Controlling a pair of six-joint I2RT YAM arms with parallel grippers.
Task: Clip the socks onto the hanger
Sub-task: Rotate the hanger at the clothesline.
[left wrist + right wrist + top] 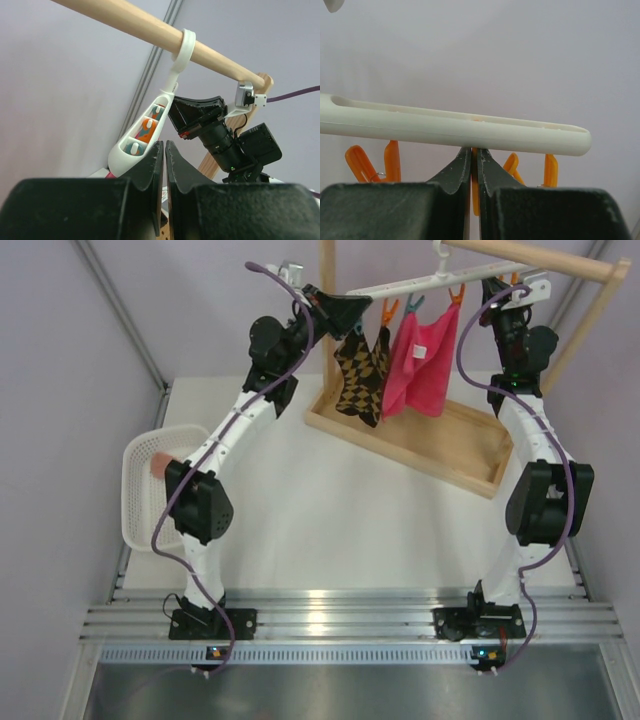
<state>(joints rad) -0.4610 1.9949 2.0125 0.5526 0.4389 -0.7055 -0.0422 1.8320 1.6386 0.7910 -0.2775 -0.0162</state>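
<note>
The white hanger (420, 282) hangs by its hook (182, 47) from the wooden rod (125, 22). The dark brown and yellow checked socks (362, 370) hang below its left part, under an orange clip (388, 310). My left gripper (352, 312) is at the bar's left end. In the left wrist view its jaws (164, 145) are shut to a thin slit with nothing between them, and the hanger's end (142, 137) lies just left of them. My right gripper (474, 150) sits under the bar (455, 127) near its right end, shut on an orange clip (474, 190).
A bright pink cloth (422, 360) hangs from the hanger beside the socks. The wooden rack's tray (400, 455) lies below. A white basket (140, 510) holding a peach sock (160, 465) stands at the table's left edge. More orange clips (370, 162) hang on either side of my right fingers.
</note>
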